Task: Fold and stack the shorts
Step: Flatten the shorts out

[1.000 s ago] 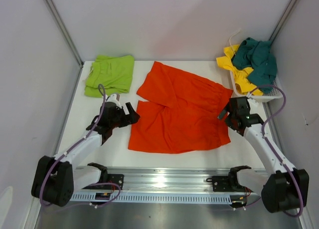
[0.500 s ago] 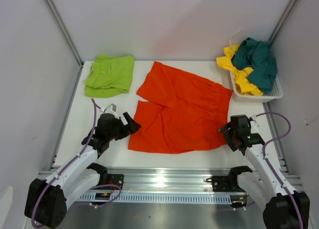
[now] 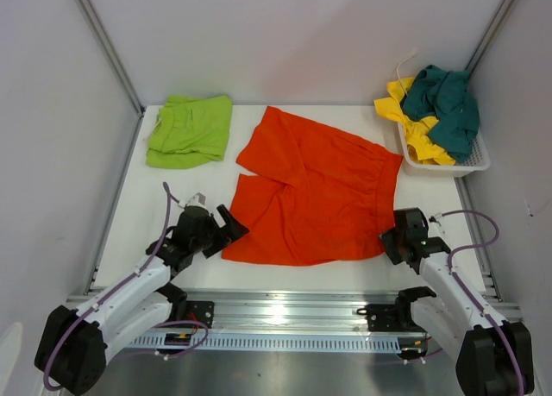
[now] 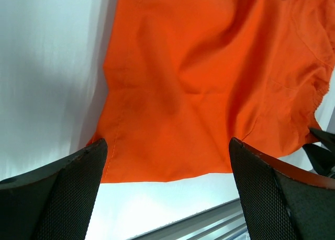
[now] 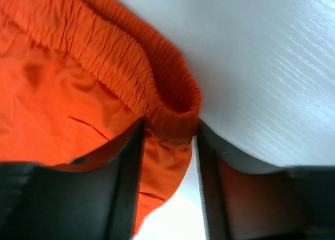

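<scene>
It was a robot lab cell: a white table point(image 3: 129, 208) boxed by plain panels point(image 3: 302, 42), two arms point(image 3: 138, 279) bolted to an aluminium rail point(image 3: 285, 311).

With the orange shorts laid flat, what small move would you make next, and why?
Probably lower the left end effector onto the near hem corner and close it. Its jaws stand wide open by that corner, gripping nothing, while the right end effector seems to pinch the waistband of the orange shorts; both corners are needed to fold.

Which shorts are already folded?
The lime green cloth shorts: a compact folded bundle. The orange cloth shorts lie spread out; yellow shorts and teal shorts are crumpled.
</scene>
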Robot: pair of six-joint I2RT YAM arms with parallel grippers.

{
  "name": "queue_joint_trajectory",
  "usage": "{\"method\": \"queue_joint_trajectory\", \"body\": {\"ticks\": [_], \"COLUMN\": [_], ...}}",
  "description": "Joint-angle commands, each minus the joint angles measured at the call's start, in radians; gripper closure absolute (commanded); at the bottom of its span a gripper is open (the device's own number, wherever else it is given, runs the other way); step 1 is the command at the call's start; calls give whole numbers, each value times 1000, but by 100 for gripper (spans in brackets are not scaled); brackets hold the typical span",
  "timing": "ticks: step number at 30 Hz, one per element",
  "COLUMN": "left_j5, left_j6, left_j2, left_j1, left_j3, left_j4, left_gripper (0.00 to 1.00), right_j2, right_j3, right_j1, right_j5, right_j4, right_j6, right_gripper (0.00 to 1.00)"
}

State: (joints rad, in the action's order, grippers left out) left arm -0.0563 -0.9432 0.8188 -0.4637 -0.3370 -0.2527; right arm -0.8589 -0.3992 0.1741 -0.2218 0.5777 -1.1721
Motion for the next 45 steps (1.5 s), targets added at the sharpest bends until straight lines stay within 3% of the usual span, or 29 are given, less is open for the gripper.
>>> {"method": "queue_joint_trajectory", "body": {"ticks": [1,2,4,5,8,17,19,23,35,39,45], "left_j5": [10,10,18,21,42,87,111,170,158,183,251], "left_j6": [-92,-112,-132,-135,-144,-160,-213,-293,-439,-521,-552], "left_j2": [25,26,25,23,8,-44,-59,-105,-109,-112,-37], "left_j1": [-9,-13,-19,-23,-30,-81,-99,-141,-184,-190,-191], "left_j3": [29,39,49,47,30,-56,-65,-89,-20,45,43], "left_j4": [10,12,-3,-11,-74,-252,-331,-425,-424,-292,-261], "left_gripper": [1,2,3,3,3,4,11,11,12,26,29], "right_j2": [-9,-12,-11,-6,4,-5,-20,-49,-58,-34,-20], "right_j3": [0,-3,-10,-10,-6,33,37,19,22,26,19], "right_j1": [7,8,8,8,10,57,62,79,117,137,156], "right_j5": [-77,-89,-97,-109,-119,-148,-149,-174,-203,-221,-232], "right_j4": [-32,-24,-12,-7,-4,-52,-75,-88,-105,-88,-72], "right_j6": [-58,-64,-63,-70,-78,-173,-192,-199,-261,-307,-313], "right_gripper": [58,70,80,91,100,100,100,100,100,100,100]}}
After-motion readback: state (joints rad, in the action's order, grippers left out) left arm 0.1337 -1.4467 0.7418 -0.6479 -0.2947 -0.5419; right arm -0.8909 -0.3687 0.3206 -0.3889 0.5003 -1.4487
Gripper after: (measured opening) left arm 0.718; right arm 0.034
